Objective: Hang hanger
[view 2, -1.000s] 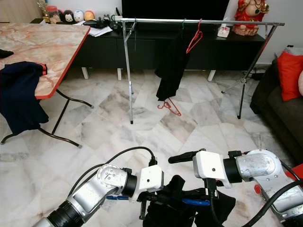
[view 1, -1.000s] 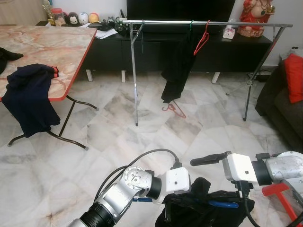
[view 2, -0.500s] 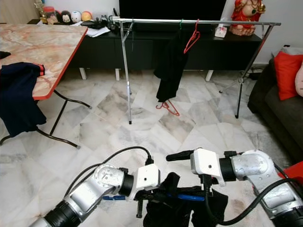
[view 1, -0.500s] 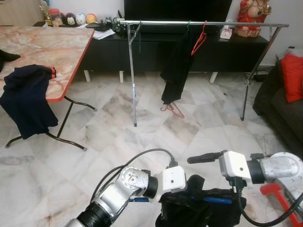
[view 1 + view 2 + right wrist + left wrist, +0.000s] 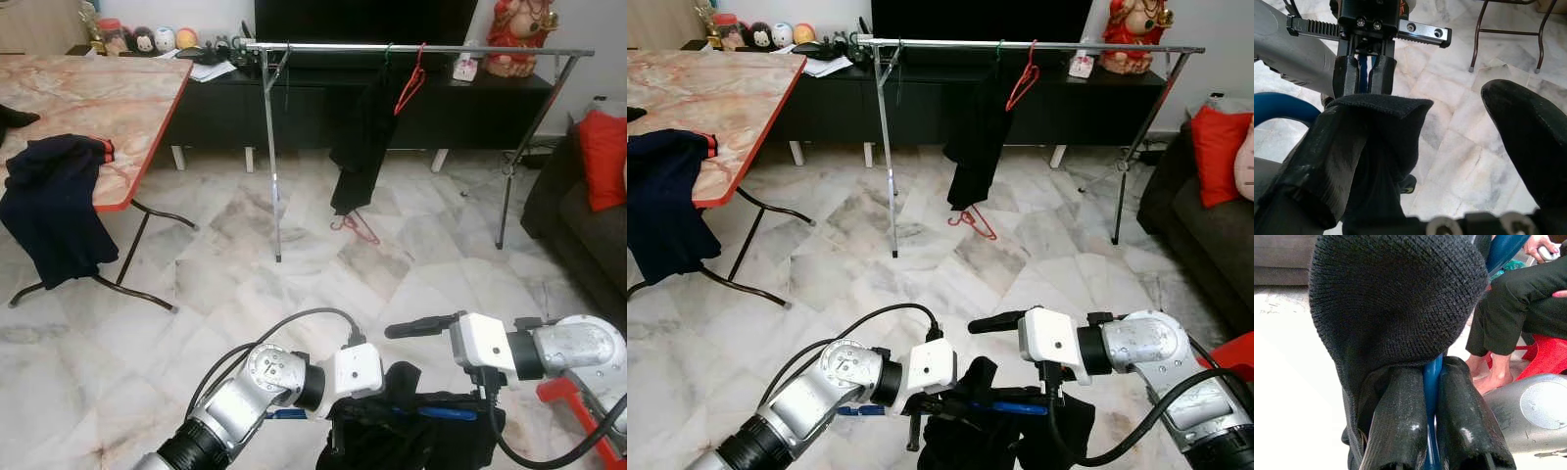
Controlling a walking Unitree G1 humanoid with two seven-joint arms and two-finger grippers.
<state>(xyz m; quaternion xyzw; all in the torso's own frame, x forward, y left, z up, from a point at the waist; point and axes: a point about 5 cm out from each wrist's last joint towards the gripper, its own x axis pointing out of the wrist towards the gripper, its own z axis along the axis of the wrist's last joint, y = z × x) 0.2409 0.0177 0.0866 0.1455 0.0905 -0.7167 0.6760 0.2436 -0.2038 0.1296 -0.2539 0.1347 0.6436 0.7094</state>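
Note:
A blue hanger (image 5: pixel 446 414) with a black garment (image 5: pixel 411 443) draped over it hangs low over the floor in front of me. My left gripper (image 5: pixel 1432 382) is shut on the hanger's blue bar, with black knit cloth bunched just past the fingertips. My right gripper (image 5: pixel 404 354) is open beside it. One of its fingers (image 5: pixel 1327 161) is against the black cloth and the other finger (image 5: pixel 1528 137) is free. The metal clothes rail (image 5: pixel 411 48) stands well ahead across the room.
On the rail hang a red hanger (image 5: pixel 409 83) and a black garment (image 5: pixel 361 137); another red hanger (image 5: pixel 358 227) lies on the floor below. A marble-topped table (image 5: pixel 98 88) with a dark blue garment (image 5: pixel 54 211) stands left, a dark sofa (image 5: pixel 588 215) right. A seated person's legs (image 5: pixel 1508 318) are nearby.
The whole picture has shifted a little, so the camera moved. The left gripper still holds the hanger and garment, and the right gripper stays open beside it.

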